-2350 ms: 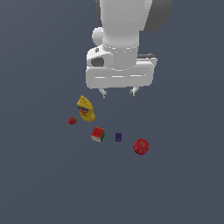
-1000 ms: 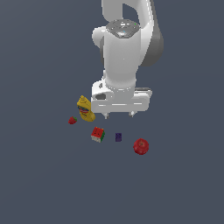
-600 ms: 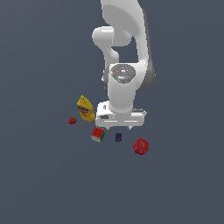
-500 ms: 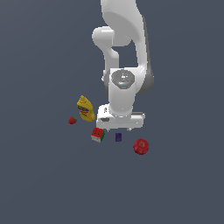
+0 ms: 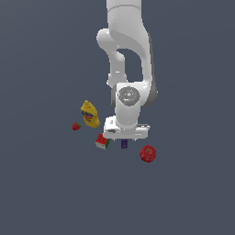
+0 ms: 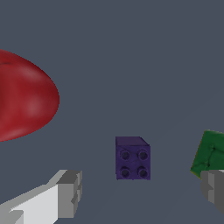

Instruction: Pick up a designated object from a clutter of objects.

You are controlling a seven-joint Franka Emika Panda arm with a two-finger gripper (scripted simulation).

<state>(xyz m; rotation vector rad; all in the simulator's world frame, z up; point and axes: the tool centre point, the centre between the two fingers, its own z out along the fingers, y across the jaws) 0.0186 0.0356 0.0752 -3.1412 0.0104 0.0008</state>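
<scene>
The tiny dark purple block with four studs lies on the grey floor; in the exterior view it shows just under the hand. My gripper is low over it and open. One finger is on one side of the block and the other finger on the other, neither touching it. The red-green-white cube lies close beside the block; its green face shows by a fingertip. The red round fruit lies on the block's other side, large in the wrist view.
A yellow mustard bottle stands at the exterior view's left behind the cube. A tiny red strawberry lies further left. The grey floor stretches all around the clutter.
The arm has come down from well above the clutter until the open gripper straddles the purple block. The objects have not moved.
</scene>
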